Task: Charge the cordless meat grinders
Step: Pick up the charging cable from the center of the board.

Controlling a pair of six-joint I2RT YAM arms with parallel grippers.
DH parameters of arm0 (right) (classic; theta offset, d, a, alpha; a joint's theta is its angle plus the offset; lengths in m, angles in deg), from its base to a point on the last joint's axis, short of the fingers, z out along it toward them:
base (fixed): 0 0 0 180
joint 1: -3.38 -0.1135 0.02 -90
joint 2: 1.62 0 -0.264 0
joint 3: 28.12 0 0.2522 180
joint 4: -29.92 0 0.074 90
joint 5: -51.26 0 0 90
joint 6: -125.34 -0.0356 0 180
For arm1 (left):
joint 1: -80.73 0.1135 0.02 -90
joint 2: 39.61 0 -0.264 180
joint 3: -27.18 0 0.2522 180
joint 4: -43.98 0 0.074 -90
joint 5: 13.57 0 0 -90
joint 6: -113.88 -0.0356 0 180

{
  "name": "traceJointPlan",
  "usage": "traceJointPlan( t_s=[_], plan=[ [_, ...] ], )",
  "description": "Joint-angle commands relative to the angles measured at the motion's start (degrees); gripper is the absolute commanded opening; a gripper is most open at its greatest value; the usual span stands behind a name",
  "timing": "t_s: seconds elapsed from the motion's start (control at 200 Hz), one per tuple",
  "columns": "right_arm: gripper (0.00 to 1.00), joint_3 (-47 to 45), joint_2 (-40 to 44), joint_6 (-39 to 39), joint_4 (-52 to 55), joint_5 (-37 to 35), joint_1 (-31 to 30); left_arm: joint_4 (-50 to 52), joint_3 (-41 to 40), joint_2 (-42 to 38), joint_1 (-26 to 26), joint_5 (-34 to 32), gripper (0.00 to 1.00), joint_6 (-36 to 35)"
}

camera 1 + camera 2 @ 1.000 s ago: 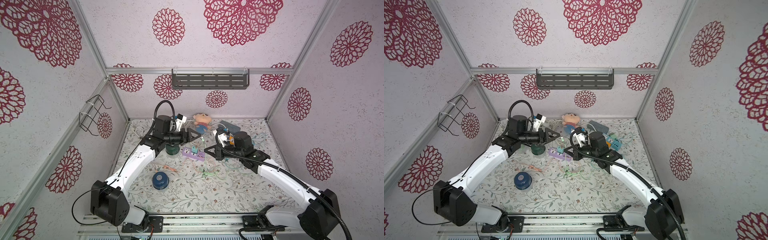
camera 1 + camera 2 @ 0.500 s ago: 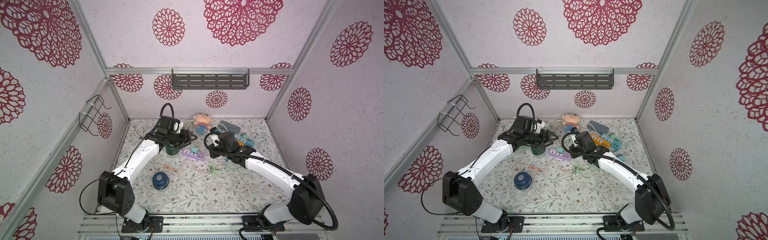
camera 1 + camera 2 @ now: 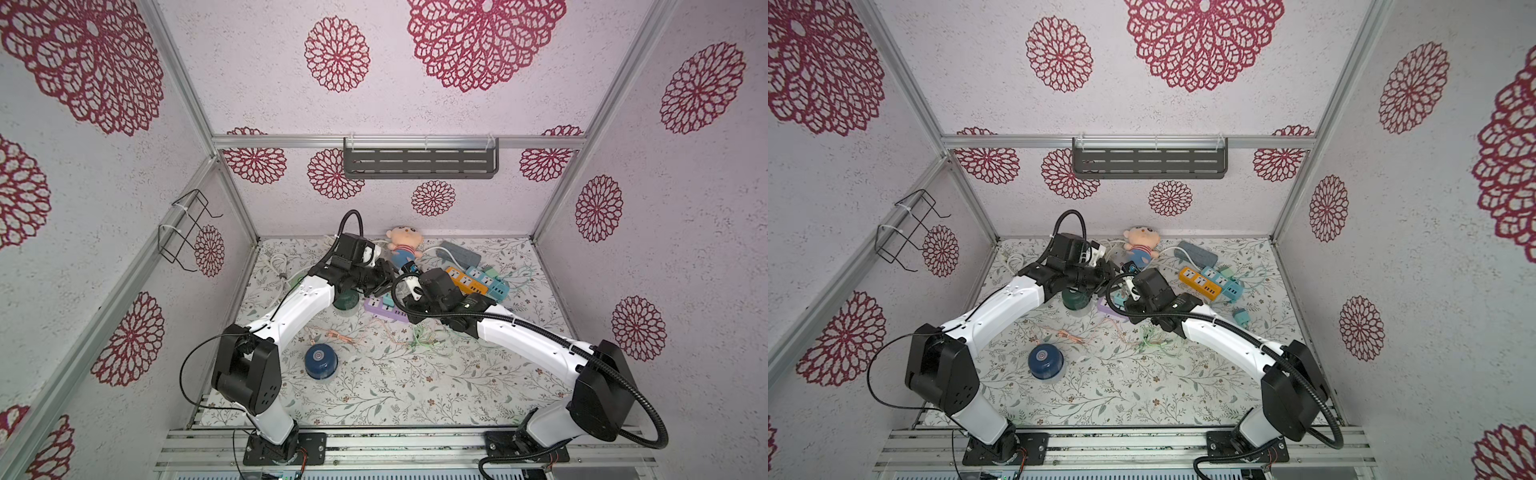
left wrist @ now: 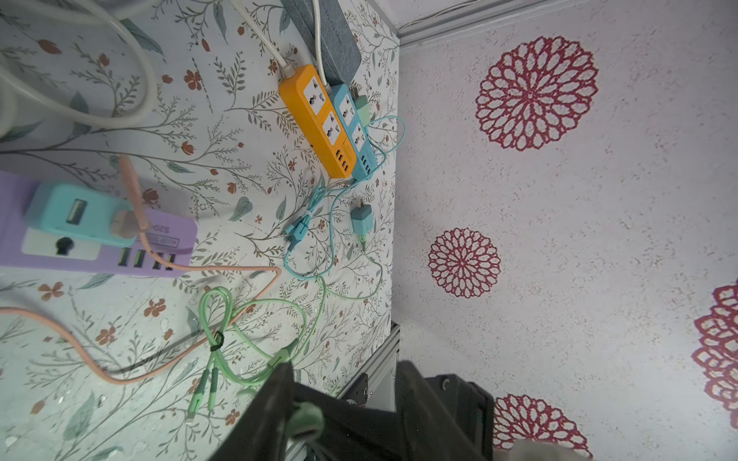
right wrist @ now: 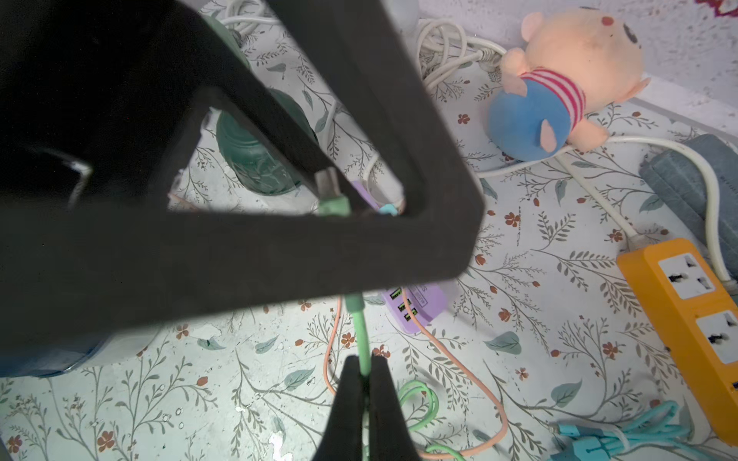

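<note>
Right gripper (image 5: 364, 361) pinches the thin light-green charging cable (image 5: 359, 331); my left gripper (image 4: 343, 371), jaws part-open, brackets its plug (image 4: 305, 415). Just beyond sits the dark-green domed meat grinder (image 5: 255, 171). Risk: uneven closing twists the plug askew.

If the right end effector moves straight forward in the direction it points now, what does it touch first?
Most likely the left end effector: its black finger crosses directly ahead, where the green cable held by the right end effector leads. Depth is uncertain.
</note>
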Motion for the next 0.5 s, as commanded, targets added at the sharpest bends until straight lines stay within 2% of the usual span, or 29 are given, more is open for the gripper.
traceJointPlan(
  t_s=[0.0, 0.495],
  plan=[
    [0.0, 2.34, -0.23, 1.8, 0.79, -3.2, -0.99, -2.86, -0.76, 0.9, 0.43, 0.57, 0.35, 0.82],
    [0.0, 2.48, -0.63, 2.52, 1.83, -5.37, -1.94, -4.3, -3.01, 2.76, 0.31, 1.41, 0.0, -0.31]
  ],
)
